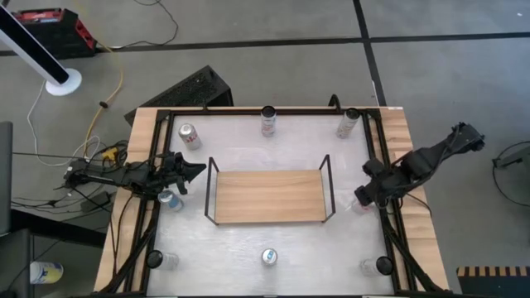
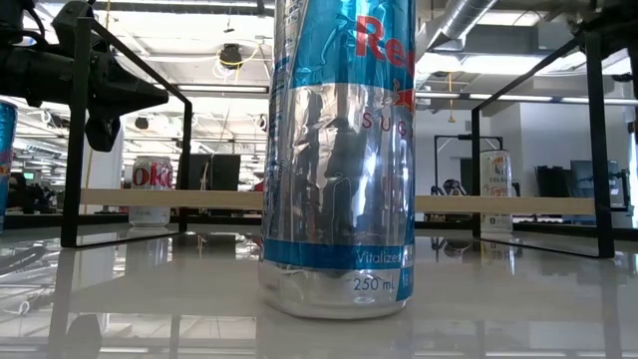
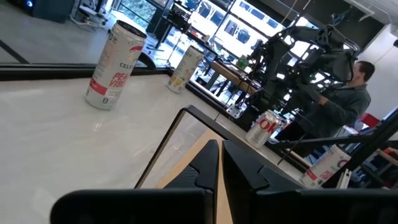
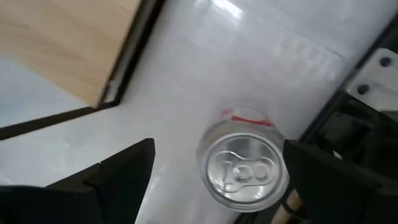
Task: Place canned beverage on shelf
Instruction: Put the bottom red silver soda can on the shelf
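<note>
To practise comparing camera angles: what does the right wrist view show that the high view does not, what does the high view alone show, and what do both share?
Only the right wrist view shows the top of the can, pull tab included, standing upright on the white table between the open right gripper fingers, not gripped.

Only the high view shows the left gripper, shut, beside the shelf's left end, and further cans around the table.

Both show the shelf with its wooden board bare, and the right gripper over that can at the table's right edge.

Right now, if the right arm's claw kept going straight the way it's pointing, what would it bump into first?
Probably the silver-topped can standing upright right below it. The right gripper points down at the table, its fingers spread wide either side of that can, not touching it yet.
</note>
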Available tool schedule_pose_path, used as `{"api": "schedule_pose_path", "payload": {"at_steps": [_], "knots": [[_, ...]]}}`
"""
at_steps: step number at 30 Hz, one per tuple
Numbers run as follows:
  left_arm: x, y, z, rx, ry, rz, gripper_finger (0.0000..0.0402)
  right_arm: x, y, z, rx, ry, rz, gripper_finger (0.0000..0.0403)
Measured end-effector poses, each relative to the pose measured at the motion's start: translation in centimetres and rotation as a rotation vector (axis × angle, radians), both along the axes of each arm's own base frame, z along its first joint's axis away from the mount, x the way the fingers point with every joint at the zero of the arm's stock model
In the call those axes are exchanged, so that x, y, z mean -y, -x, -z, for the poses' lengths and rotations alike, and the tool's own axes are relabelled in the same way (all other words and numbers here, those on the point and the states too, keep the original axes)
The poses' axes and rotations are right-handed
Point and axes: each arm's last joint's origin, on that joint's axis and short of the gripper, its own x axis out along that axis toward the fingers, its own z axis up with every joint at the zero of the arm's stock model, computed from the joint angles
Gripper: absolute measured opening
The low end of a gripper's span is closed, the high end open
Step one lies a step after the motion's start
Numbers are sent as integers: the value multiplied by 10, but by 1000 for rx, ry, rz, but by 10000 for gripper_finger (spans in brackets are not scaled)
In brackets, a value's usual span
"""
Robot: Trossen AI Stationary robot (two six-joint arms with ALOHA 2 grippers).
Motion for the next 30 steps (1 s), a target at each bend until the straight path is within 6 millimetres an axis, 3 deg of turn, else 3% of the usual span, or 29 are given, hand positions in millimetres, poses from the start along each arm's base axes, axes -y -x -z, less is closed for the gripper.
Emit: {"api": "schedule_pose_path", "payload": {"at_steps": [14,25,30], "knots": [[0,0,0,1,1,1,5,-17,-9,13,-172,47,-33,378],[0,0,0,1,3,2,5,-19,-11,17,-227,69,-33,378],[0,0,0,1,0,12,5,-19,-11,31,-235,70,-33,378]]}}
